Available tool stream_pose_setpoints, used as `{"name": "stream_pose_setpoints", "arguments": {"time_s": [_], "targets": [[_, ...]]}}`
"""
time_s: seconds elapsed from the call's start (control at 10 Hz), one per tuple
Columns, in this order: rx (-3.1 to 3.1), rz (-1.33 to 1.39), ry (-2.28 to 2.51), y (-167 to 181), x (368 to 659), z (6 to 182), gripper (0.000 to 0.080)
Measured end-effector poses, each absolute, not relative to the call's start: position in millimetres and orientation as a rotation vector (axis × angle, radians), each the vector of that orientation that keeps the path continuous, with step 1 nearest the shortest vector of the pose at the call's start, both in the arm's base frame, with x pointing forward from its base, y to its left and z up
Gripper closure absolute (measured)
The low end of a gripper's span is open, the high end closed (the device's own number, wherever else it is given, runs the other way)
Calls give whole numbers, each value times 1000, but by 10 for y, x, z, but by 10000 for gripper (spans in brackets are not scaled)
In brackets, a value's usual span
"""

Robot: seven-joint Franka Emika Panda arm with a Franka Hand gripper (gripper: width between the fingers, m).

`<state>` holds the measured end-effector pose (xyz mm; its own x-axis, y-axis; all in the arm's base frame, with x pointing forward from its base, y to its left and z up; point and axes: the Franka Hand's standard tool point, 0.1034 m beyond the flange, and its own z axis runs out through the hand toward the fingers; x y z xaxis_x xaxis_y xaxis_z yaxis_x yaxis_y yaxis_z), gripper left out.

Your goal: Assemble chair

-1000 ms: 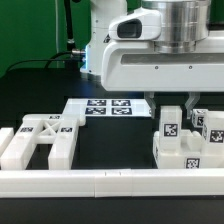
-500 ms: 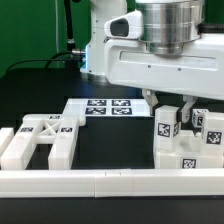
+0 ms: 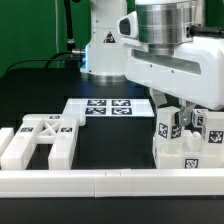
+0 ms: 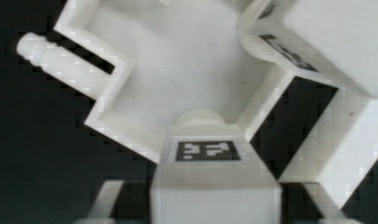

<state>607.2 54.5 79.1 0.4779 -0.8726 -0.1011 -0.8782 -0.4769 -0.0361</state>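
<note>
tool [image 3: 184,120] half hidden by chair [image 3: 178,148]

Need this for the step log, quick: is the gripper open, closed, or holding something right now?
Gripper: holding something, its fingers clamped on a white tagged chair part.

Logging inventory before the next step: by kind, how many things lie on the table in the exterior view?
Chair part groups: 2, flat frame and seat cluster
Marker board: 1
Border rail: 1
Total: 4
</note>
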Motion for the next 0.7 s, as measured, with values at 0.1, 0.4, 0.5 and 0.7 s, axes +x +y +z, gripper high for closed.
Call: {"name": "stream_pose_setpoints", "arguments": {"time_s": [0.1,0.4,0.5,0.7], "targets": [[-2668,100,1494,541,6073,792,322],[-2795,84,1229,537,6081,801,160],[-2862,76,1056,530,6081,797,152],[-2954,56,779,500,6082,788,151]]}}
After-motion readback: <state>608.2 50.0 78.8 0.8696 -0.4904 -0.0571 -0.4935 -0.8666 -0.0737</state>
